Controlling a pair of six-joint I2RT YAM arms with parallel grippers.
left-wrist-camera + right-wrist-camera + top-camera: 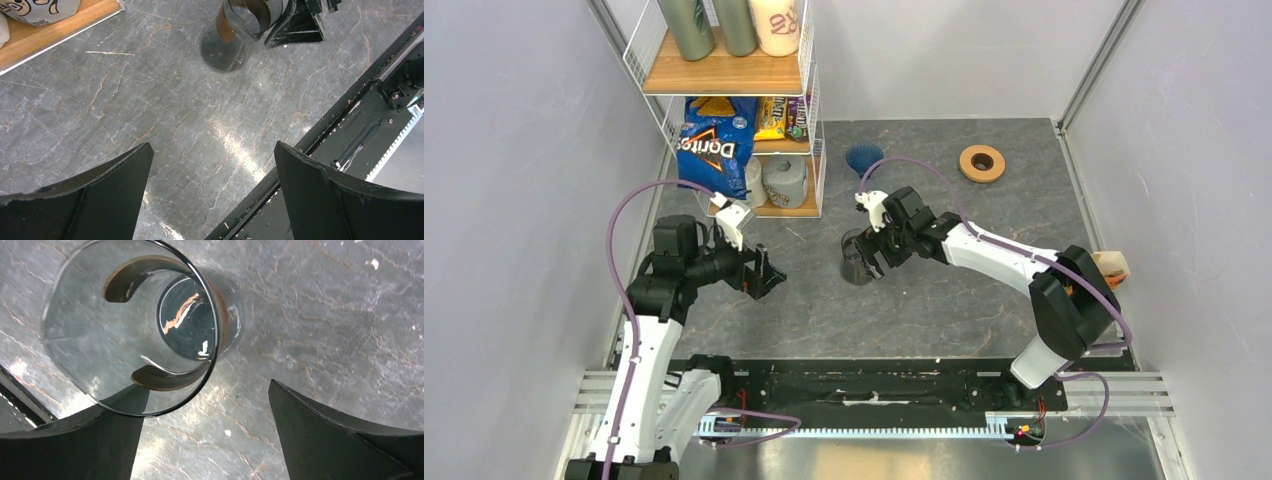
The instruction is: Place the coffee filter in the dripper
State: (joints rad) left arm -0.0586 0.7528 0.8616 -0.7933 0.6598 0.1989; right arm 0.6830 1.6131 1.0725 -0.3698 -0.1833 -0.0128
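Observation:
The dark blue dripper (pixel 864 157) stands at the back middle of the table, far from both grippers. I cannot make out the coffee filter; an orange-and-white holder (pixel 1113 267) shows at the right edge, partly behind the right arm. My right gripper (pixel 871 258) (pixel 209 386) is open and empty, right beside a clear glass carafe (pixel 856 262) (pixel 135 325) with a brown band; the carafe's rim overlaps its left finger (pixel 100 440). My left gripper (pixel 769 274) (pixel 214 145) is open and empty above bare table, left of the carafe (pixel 235 35).
A tan wooden ring (pixel 982 163) lies at the back right. A wire shelf (pixel 734 70) with bottles, snack bags and a paper roll stands at the back left. A black rail (pixel 874 385) runs along the near edge. Grey walls close in both sides.

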